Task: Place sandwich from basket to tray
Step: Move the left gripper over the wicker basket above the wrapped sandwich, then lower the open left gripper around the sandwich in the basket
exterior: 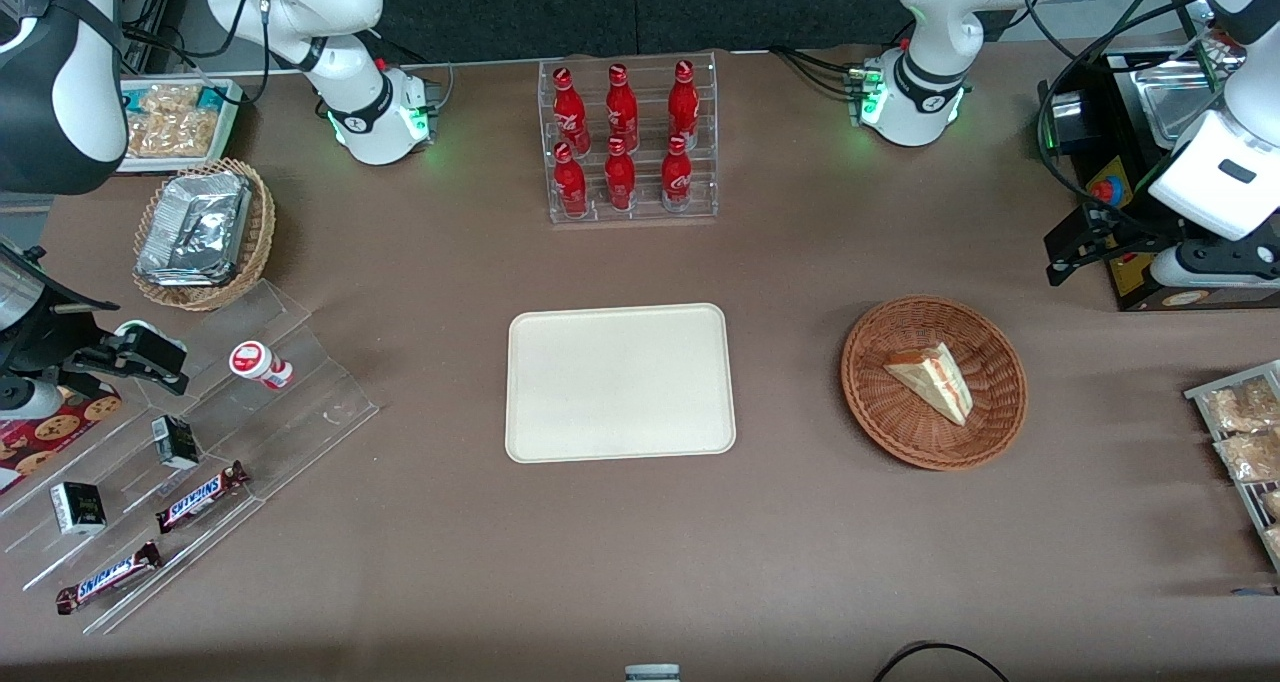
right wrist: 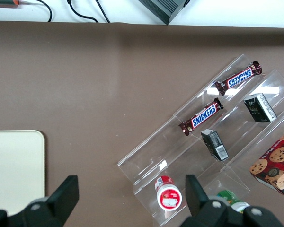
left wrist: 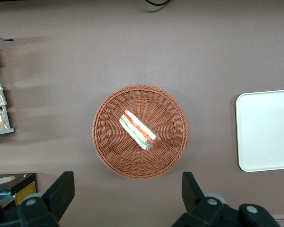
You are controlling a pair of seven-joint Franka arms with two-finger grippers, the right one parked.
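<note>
Our gripper hangs wide open high above the basket, so we should descend over the sandwich lying in its middle, align the fingers across the wedge's flat faces, then carry it to the tray.

Reddish-brown woven basket holds a pale sandwich with red and green layers. Cream tray on a brown desk. Black gripper above the desk.
</note>
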